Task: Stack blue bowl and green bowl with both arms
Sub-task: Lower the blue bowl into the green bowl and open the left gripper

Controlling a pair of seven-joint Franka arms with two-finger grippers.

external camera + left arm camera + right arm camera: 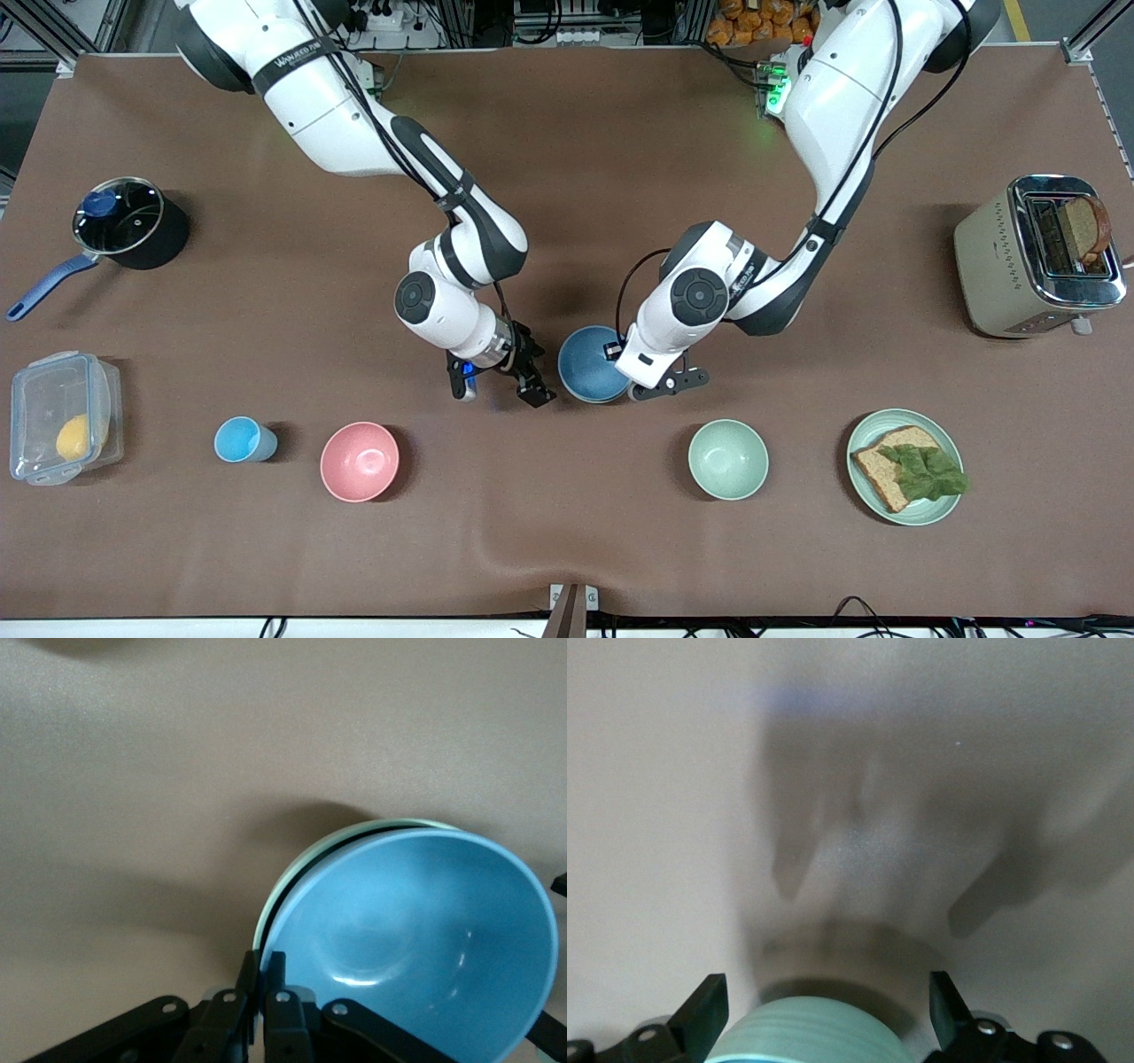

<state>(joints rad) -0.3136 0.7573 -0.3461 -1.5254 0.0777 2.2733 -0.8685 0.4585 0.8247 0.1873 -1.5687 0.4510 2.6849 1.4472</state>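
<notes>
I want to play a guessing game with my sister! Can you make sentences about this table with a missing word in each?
1. The blue bowl, pinched at its rim by the left gripper, sits inside a ___ bowl.
2. The right gripper, beside the bowls, has its fingers ___.
3. A slice of bread stands in the ___.
4. The bowl next to the small blue cup is ___.

Missing words: green, open, toaster, pink.
</notes>
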